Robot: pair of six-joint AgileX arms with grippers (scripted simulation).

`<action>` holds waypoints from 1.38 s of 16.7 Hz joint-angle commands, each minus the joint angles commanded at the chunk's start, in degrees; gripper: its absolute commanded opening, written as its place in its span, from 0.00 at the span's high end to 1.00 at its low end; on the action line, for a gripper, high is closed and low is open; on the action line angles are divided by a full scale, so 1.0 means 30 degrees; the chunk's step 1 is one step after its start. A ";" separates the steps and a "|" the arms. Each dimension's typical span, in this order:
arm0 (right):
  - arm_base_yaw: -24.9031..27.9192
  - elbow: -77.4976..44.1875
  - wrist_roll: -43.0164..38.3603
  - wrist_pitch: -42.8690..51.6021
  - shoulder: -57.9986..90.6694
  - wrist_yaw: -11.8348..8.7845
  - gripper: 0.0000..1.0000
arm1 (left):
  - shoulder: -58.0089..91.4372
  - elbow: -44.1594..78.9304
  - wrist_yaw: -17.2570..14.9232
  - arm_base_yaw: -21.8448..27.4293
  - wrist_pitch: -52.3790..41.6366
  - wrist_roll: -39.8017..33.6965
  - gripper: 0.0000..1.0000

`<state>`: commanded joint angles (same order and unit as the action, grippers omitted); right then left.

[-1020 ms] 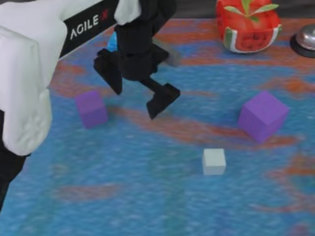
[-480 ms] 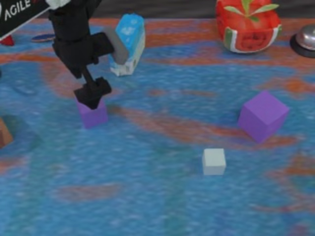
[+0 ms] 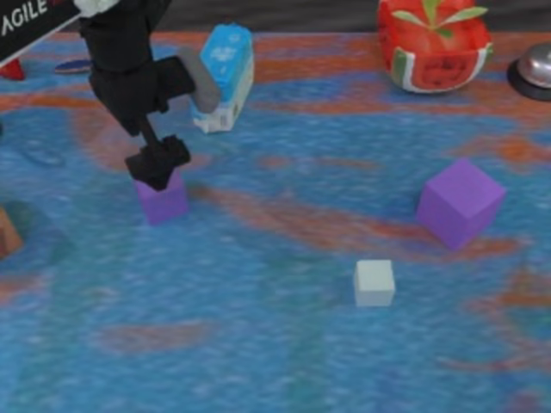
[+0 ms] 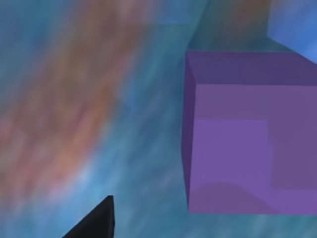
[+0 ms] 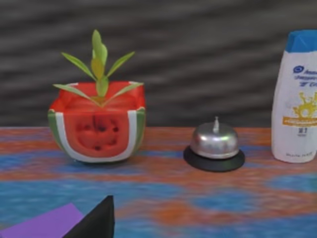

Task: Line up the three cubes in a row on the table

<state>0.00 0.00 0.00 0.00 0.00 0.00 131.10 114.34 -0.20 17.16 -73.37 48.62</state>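
Cubes: 3 plain matte cubes lie scattered on the mottled blue table with orange-red swirls [image 3: 258, 344], not yet in a row.
Nearest cube: the smallest, pale grey-white matte cube [image 3: 374, 283] sits toward the near edge, right of centre, free of both arms.
Large cube: the large purple matte cube [image 3: 460, 203] stands farther back on the right, near the grey-white cube but apart from it, turned at an angle to the table edge.
Small cube: the smaller purple matte cube [image 3: 162, 199] rests on the left side, well apart from the other 2; it fills much of the left wrist view [image 4: 247, 134].
Left gripper: the black two-finger left gripper [image 3: 157, 163] is directly over the small cube's far upper edge, apparently placed for a grasp. Finger opening and contact cannot be told; only 1 dark finger tip [image 4: 96, 220] shows in the left wrist view.
Right arm: parked outside the top view; its wrist view faces the far right corner.
Far clutter: blue-and-white carton [image 3: 224, 77] behind the small cube; red watermelon-shaped planter [image 3: 435, 43], silver desk bell [image 3: 532, 69] and white shampoo bottle [image 5: 297, 99] at the far right.
Judgement: the far-left cube probably needs moving toward the other 2.
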 joint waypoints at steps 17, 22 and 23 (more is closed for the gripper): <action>0.0000 0.0000 0.0000 0.0000 0.0000 0.0000 0.00 | 0.1325 -0.4231 -0.0022 -0.0098 0.5603 0.0086 0.30; 0.0000 0.0000 0.0000 0.0000 0.0000 0.0000 0.00 | 0.1325 -0.4231 -0.0022 -0.0098 0.5603 0.0086 0.68; 0.0000 0.0000 0.0000 0.0000 0.0000 0.0000 0.00 | 0.1325 -0.4231 -0.0022 -0.0098 0.5603 0.0086 0.75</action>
<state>0.00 0.00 0.00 0.00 0.00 0.00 135.08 101.65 -0.27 16.86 -56.56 48.87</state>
